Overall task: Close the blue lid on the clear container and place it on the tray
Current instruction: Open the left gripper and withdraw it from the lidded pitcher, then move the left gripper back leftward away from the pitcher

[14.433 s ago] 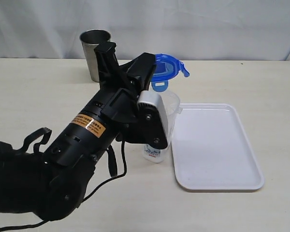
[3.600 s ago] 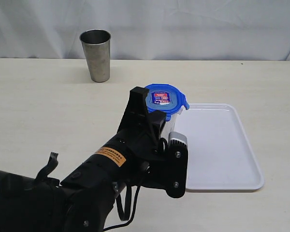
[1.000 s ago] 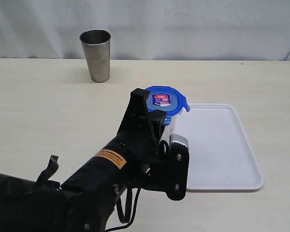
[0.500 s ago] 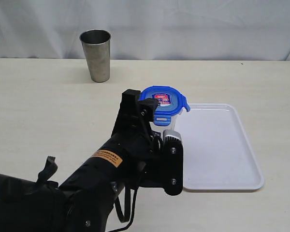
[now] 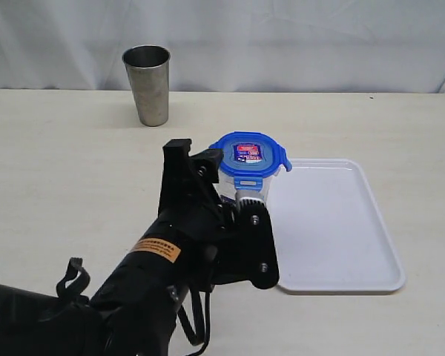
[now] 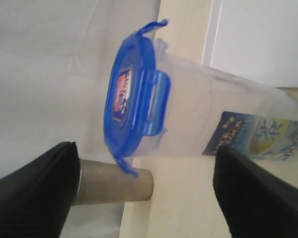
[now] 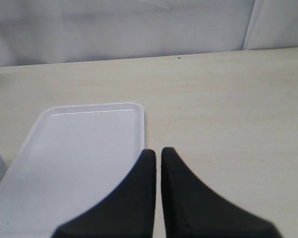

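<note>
Blue lid (image 5: 248, 153) sits on the clear container (image 6: 223, 124), which stands at the tray's (image 5: 341, 245) left edge. I see my left gripper (image 6: 146, 191) spread wide, gripping nothing. My right gripper (image 7: 158, 154) is pinched closed, empty.

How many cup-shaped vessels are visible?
2: grey steel cup at the back; clear plastic container with blue lid beside the white tray. The black arm hides some table.

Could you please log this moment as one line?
left claw: open, beside container | lid: on container | container: beside tray, not on it | right claw: shut
</note>
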Controlling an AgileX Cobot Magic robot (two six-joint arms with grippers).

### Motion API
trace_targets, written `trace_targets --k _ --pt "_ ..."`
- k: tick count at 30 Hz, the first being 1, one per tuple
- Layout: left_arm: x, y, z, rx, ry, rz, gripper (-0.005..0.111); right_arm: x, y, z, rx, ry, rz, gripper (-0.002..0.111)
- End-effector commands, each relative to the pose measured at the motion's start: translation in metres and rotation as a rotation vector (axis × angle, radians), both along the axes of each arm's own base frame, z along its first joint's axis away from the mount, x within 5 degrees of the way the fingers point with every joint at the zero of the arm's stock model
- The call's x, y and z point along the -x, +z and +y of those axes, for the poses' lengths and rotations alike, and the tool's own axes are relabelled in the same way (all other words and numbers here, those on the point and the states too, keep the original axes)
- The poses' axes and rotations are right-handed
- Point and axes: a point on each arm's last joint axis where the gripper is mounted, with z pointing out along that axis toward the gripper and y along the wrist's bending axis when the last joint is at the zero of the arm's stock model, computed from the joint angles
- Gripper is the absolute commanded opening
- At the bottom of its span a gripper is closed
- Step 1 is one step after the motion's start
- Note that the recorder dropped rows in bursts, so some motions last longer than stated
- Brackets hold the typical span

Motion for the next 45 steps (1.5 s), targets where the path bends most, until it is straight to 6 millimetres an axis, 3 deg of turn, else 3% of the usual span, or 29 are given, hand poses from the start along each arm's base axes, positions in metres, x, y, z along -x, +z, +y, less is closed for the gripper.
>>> trace_targets --k 1,7,10,15,21,31,38,42,45 --pt "-0.003 0.007 0.006 0.020 0.092 -0.051 0.072 0.000 0.000 0.000 0.002 0.001 -0.006 0.004" --pt "-0.003 0.008 0.007 0.008 0.087 -0.062 0.072 0.000 0.000 0.000 0.002 0.001 -0.006 0.004" --pt "-0.007 0.022 0.012 0.049 0.092 -0.073 0.072 0.000 0.000 0.000 0.002 0.001 -0.006 0.004" --pt "-0.029 0.054 0.039 0.172 0.115 0.016 0.072 0.000 0.000 0.000 0.002 0.001 -0.006 0.004" --pt "-0.043 0.075 0.065 0.274 0.095 0.124 0.072 0.000 0.000 0.000 0.002 0.001 -0.006 0.004" --pt "-0.072 0.080 0.111 0.405 -0.135 0.612 0.072 0.000 0.000 0.000 0.002 0.001 -0.006 0.004" --pt "-0.082 0.109 0.144 0.758 -0.472 0.733 0.072 0.000 0.000 0.000 0.002 0.001 -0.006 0.004" --pt "-0.097 0.104 0.171 0.835 -0.404 0.731 0.072 0.000 0.000 0.000 0.002 0.001 -0.006 0.004" --pt "-0.101 0.095 0.178 0.846 -0.366 0.753 0.072 0.000 0.000 0.000 0.002 0.001 -0.006 0.004"
